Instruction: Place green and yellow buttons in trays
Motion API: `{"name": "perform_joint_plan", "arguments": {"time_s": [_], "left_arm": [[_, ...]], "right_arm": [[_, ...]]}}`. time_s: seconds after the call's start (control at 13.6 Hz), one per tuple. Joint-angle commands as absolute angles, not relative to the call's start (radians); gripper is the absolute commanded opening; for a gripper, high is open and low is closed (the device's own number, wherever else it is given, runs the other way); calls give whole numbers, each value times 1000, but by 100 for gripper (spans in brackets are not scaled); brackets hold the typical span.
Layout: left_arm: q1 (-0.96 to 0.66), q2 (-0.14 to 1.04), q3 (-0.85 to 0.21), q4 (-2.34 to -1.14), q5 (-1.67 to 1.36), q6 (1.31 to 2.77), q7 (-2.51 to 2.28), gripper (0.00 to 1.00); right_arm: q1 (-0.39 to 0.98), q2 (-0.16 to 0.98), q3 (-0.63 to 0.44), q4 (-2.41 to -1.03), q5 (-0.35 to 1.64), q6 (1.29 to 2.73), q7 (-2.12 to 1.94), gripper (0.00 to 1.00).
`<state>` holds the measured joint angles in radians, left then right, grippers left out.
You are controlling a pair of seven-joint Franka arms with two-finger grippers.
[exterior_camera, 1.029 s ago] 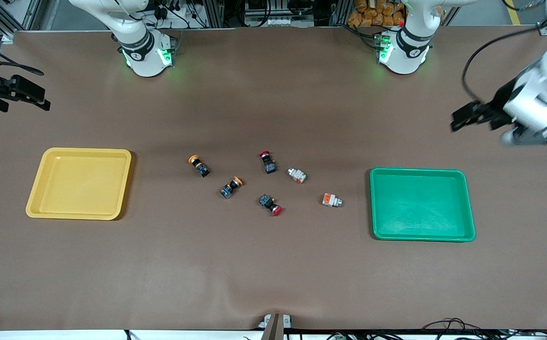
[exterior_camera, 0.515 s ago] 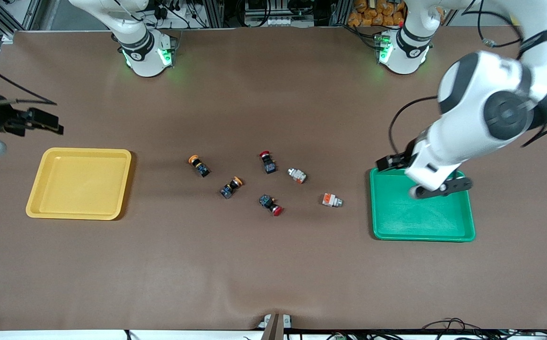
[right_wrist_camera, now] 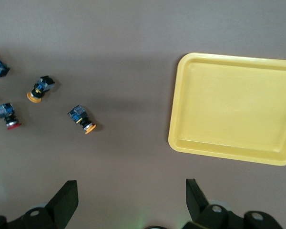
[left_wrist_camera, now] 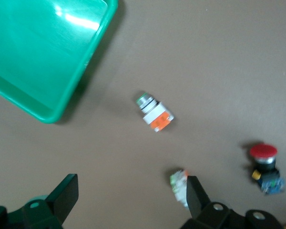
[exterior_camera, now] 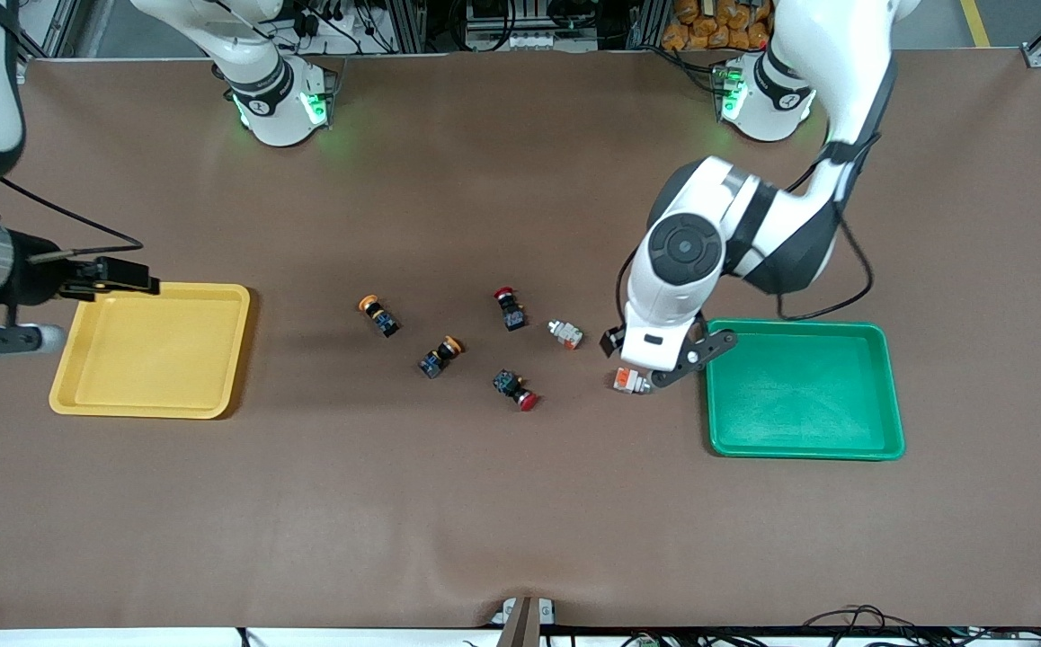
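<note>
We are right at the start, because nothing is in a tray yet. The yellow tray (exterior_camera: 150,349) sits toward the right arm's end of the counter (exterior_camera: 520,521) and it is bare inside. The green tray (exterior_camera: 804,390) sits toward the left arm's end and it is bare too. All four buttons we need lie on the counter between the two trays. One yellow button (exterior_camera: 378,315) is closest to the yellow tray, and the other yellow button (exterior_camera: 440,355) lies a bit nearer to the front camera. One white button (exterior_camera: 565,333) lies in the middle of the counter, and the other white button (exterior_camera: 632,381) lies just beside the green tray. Two red buttons (exterior_camera: 509,308) are mixed in with them, and we think those should stay where they are. Our left gripper (left_wrist_camera: 128,195) hangs over the white button by the green tray, with its fingers spread wide and nothing between them. So we think that button is the first one we go for. Our right gripper (right_wrist_camera: 128,195) hangs over the counter at the edge of the yellow tray, and its fingers are spread wide and hold nothing too. We still have all four buttons to pick up and drop in.
</note>
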<state>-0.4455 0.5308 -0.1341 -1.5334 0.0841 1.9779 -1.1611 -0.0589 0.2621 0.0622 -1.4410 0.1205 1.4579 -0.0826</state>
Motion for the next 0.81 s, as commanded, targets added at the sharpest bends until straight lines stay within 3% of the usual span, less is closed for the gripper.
{"name": "perform_joint_plan", "arguments": {"time_s": [0.0,0.29,0.51,0.74], "left_arm": [[-445,523,-135,-1633,97,2110,-1276,100],[-448,570,-135,-1752,95,2365,-1452,100],[-445,615,-135,-1753,94,2395,-1537,100],[-430,626,-135,-1753,92,2411,-1598,100]], "right_arm": [[-3,333,63,-1440,137,1520,-106,100],[90,377,63,-1554,133,1718,-146,100],[173,443,63,-1621,127,1872,-216,100],[193,430,63,-1773,127,2044,-257,100]]}}
